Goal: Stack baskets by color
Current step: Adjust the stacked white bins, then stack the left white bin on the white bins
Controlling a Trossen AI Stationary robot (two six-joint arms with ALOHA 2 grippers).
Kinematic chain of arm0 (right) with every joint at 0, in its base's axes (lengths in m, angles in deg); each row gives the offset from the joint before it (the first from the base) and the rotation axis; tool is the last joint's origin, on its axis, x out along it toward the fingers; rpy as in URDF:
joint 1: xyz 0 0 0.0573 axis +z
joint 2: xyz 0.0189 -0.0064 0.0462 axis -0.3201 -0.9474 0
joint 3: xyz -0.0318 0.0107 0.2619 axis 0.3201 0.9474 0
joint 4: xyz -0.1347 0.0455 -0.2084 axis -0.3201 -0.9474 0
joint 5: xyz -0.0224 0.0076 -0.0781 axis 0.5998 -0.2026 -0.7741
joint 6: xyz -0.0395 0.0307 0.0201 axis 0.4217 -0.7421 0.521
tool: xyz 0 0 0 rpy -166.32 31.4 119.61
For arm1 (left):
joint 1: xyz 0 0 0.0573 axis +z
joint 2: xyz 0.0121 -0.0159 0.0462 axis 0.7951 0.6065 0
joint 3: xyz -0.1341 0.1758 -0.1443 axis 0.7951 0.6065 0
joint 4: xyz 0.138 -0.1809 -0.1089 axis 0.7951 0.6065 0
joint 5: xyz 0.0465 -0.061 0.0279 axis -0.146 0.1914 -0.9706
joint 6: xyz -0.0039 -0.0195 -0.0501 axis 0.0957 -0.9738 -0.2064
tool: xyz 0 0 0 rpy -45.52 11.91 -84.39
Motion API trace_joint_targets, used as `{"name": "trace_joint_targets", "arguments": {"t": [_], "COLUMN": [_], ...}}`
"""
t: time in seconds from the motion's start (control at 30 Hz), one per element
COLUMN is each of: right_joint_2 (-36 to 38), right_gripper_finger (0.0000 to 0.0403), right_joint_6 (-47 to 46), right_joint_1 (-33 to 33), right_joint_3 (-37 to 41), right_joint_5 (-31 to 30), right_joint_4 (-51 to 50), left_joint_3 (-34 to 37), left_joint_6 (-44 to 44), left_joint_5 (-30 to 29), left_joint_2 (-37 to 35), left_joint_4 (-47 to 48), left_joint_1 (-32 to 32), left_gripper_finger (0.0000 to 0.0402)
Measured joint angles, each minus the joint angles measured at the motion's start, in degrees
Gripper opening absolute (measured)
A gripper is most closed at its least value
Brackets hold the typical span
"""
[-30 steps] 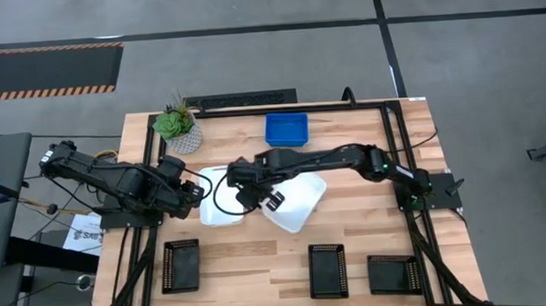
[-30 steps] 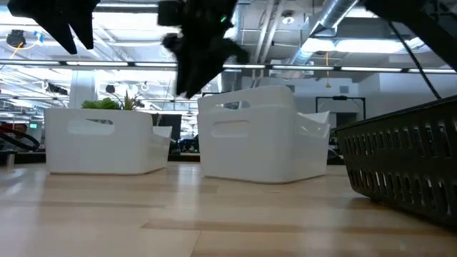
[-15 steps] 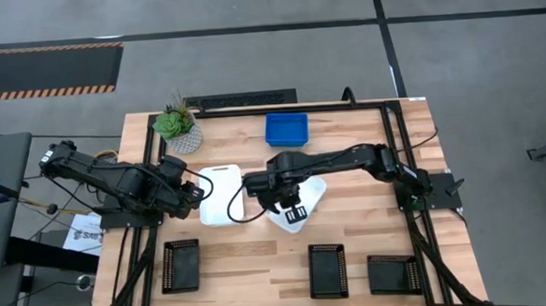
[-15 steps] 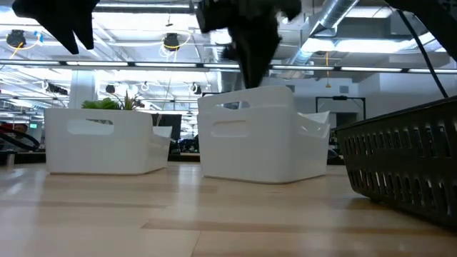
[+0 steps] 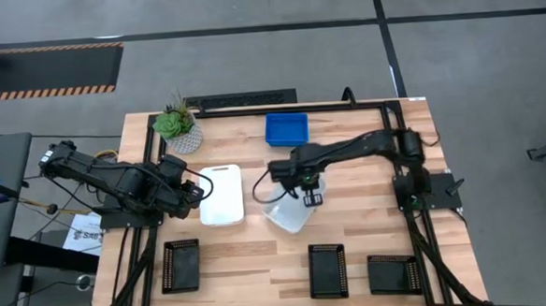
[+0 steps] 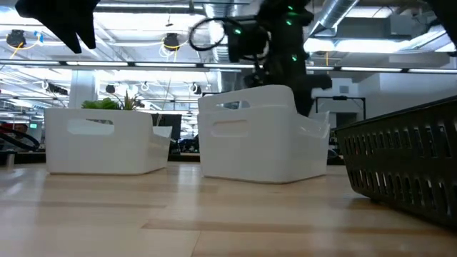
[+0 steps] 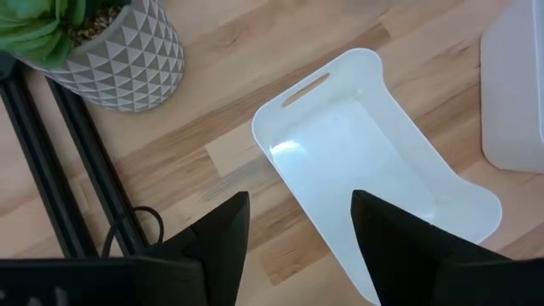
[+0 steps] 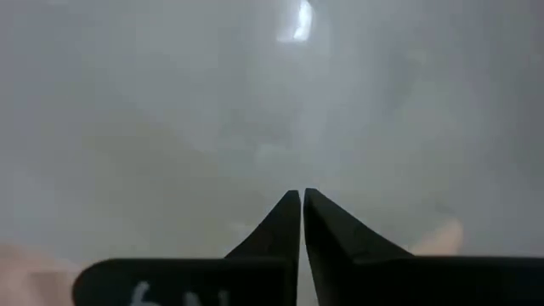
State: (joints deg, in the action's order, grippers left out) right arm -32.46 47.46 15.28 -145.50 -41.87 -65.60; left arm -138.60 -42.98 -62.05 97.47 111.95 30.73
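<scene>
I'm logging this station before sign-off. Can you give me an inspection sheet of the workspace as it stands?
Surface: wooden table, dark frame rails along its edges.
Job's things: blue basket at the back; white basket mid-table, a tilted white stack beside it; three black baskets along the front.
Clutter: potted plant at the back left corner.
Grippers: left pincer open, hovering above the single white basket; right pincer fingers together, low over the tilted stack.
Cables: loops by the left arm's base.
Surroundings: grey floor, striped mat; a person's foot just in view by the mat.
</scene>
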Motion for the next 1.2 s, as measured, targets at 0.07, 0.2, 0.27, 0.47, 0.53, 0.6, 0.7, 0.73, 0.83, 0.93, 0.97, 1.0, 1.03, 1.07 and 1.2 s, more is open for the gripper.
{"name": "trace_joint_targets", "arguments": {"t": [0.07, 0.2, 0.27, 0.47, 0.53, 0.6, 0.7, 0.73, 0.83, 0.93, 0.97, 1.0, 1.03, 1.07, 1.2], "right_joint_2": [2.7, 6.7, 7.5, 7.8, 7.8, 7.8, 9.0, 9.6, 12.0, 14.9, 15.8, 16.4, 16.7, 16.8, 15.0], "right_gripper_finger": [0.0028, 0.0012, 0.0009, 0.0016, 0.0019, 0.0021, 0.0021, 0.0021, 0.002, 0.0024, 0.0027, 0.0033, 0.0041, 0.0052, 0.011], "right_joint_6": [0.7, 4.9, 6.4, 8.1, 8.5, 9.8, 10.9, 11.1, 12.2, 18.1, 20.4, 23.0, 25.7, 28.2, 37.3], "right_joint_1": [-1.7, -5.0, -6.7, -10.5, -10.9, -10.9, -9.5, -8.8, -6.0, -2.8, -1.7, -0.7, 0.3, 1.1, 3.2], "right_joint_3": [4.4, 10.0, 11.2, 11.7, 11.7, 11.1, 9.2, 8.3, 5.3, 3.1, 2.8, 2.6, 2.4, 2.4, 2.4], "right_joint_5": [-2.2, -5.7, -7.1, -13.9, -18.1, -18.5, -17.8, -17.5, -16.3, -11.9, -10.3, -8.6, -7.2, -6.0, -2.9], "right_joint_4": [4.4, 9.5, 10.8, 9.8, 10.3, 9.8, 10.3, 10.5, 11.9, 16.8, 19.1, 21.7, 24.0, 25.5, 30.7], "left_joint_3": [0.0, 0.0, 0.0, 0.0, 0.0, 0.0, 0.0, 0.0, 0.0, 0.0, 0.0, 0.0, 0.0, 0.0, 0.0], "left_joint_6": [0.0, -0.2, -0.8, -1.3, -1.3, -1.3, -1.3, -1.3, -1.3, -1.1, -1.1, -1.1, -1.1, -1.1, -1.1], "left_joint_5": [0.0, 0.0, 0.0, 1.2, 1.8, 2.2, 2.3, 2.3, 2.3, 2.3, 2.3, 2.3, 2.3, 2.3, 2.3], "left_joint_2": [0.0, 0.0, 0.0, 0.0, 0.0, 0.0, 0.0, 0.0, 0.0, 0.0, 0.0, 0.0, 0.0, 0.0, 0.0], "left_joint_4": [-0.1, -0.1, 0.0, -0.5, -0.5, -0.5, -0.5, -0.5, -0.5, -0.5, -0.5, -0.5, -0.5, -0.5, -0.5], "left_joint_1": [0.0, 0.4, 0.5, 0.5, 0.5, 0.5, 0.5, 0.5, 0.5, 0.5, 0.5, 0.5, 0.5, 0.5, 0.5], "left_gripper_finger": [0.0197, 0.0197, 0.0197, 0.0197, 0.0197, 0.0197, 0.0197, 0.0197, 0.0197, 0.0197, 0.0197, 0.0197, 0.0197, 0.0197, 0.0197]}}
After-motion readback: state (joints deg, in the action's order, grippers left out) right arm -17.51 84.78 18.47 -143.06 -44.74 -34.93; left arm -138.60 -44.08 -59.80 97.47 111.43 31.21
